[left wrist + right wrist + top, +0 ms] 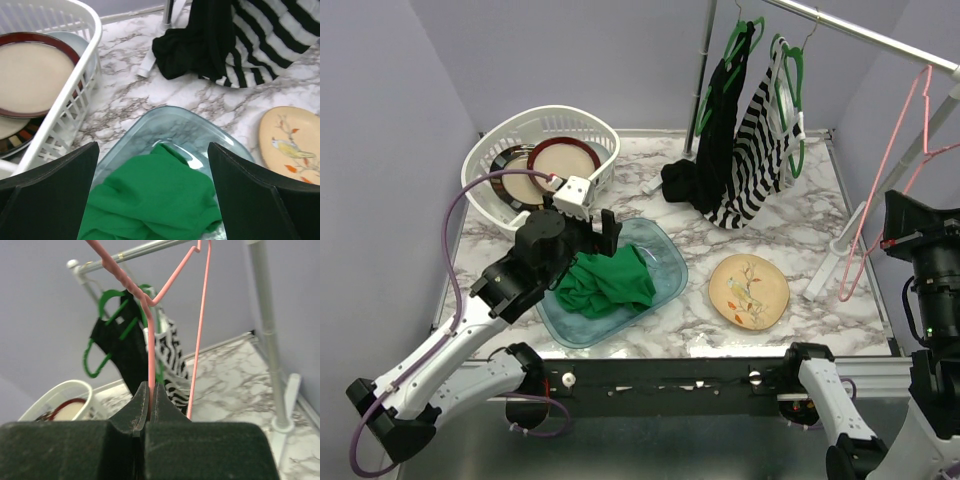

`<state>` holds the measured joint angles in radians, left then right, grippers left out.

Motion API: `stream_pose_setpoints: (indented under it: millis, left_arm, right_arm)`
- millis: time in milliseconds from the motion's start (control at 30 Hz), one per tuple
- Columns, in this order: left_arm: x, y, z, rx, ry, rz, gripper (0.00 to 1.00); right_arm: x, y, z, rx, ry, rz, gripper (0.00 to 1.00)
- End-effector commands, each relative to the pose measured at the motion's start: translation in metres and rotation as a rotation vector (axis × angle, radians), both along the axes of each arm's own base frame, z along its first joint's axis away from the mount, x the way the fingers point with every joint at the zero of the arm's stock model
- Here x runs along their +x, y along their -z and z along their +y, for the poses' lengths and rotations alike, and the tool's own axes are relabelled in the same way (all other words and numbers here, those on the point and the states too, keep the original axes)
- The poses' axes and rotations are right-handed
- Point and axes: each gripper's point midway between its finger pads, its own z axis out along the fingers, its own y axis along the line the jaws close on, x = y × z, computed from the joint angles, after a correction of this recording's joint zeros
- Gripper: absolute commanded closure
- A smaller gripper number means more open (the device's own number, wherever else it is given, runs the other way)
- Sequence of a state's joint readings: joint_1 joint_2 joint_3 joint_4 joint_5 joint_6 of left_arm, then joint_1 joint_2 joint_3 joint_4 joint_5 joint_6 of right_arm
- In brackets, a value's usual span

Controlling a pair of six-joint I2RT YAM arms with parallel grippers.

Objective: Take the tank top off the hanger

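A green tank top (610, 283) lies crumpled in a clear bluish glass dish (668, 252); it also shows in the left wrist view (150, 197), in the dish (200, 125). My left gripper (601, 238) hovers well above it, open and empty, one finger on either side (152, 150). My right gripper (892, 232) is at the far right, shut on the wire of a bare pink hanger (897, 150). In the right wrist view the jaws (150, 388) pinch the pink hanger (149, 330), which is off the rail (150, 249).
A black top (720, 130) and a striped top (762, 140) hang on green hangers from the rail (860, 35). A white basket (485, 150) with plates stands back left. A yellow bird plate (749, 290) lies right of the dish. The rack's upright (835, 250) stands at right.
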<state>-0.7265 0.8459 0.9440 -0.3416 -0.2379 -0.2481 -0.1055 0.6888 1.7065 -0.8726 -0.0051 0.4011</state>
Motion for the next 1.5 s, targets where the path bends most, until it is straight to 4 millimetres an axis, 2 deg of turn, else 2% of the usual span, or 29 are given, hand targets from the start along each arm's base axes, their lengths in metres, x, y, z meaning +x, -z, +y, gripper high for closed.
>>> stream_pose_setpoints:
  millis: [0,167,333,433,600,800,967,1100,1333,1467]
  left_arm:
    - [0.014,0.023,0.016,0.159,-0.048,-0.065,0.01]
    - [0.006,0.029,0.009,0.127,-0.001,-0.037,0.01]
    - [-0.001,0.022,0.007,0.075,0.016,-0.047,0.01]
    - [-0.004,0.018,0.009,0.065,0.022,-0.065,0.01]
    - [-0.004,0.013,0.019,0.061,-0.02,-0.085,0.01]
    - [-0.007,0.013,0.013,0.054,0.013,-0.072,0.01]
    - [-0.007,0.012,0.014,0.052,0.01,-0.075,0.01]
    - [-0.009,0.01,0.013,0.041,0.019,-0.082,0.01]
    - [-0.008,0.011,0.014,0.047,0.015,-0.076,0.01]
    - [-0.008,0.01,0.014,0.047,0.012,-0.079,0.01]
  right_arm:
    - [0.024,0.017,-0.039,-0.061,0.192,0.103,0.99]
    - [0.055,0.031,-0.036,-0.053,0.157,0.158,0.99]
    - [0.093,0.05,-0.026,-0.049,0.082,0.215,0.99]
    - [0.113,0.054,-0.025,-0.059,0.061,0.219,0.99]
    - [0.145,0.046,-0.025,-0.072,0.039,0.207,0.99]
    - [0.182,0.033,-0.025,-0.067,0.02,0.167,0.99]
    - [0.196,0.026,-0.039,-0.07,0.095,0.157,0.99]
    - [0.206,0.026,-0.043,-0.079,0.108,0.163,0.99]
    - [0.216,0.051,-0.053,-0.062,0.161,0.236,0.99]
    - [0.218,0.059,-0.058,-0.057,0.186,0.259,0.99]
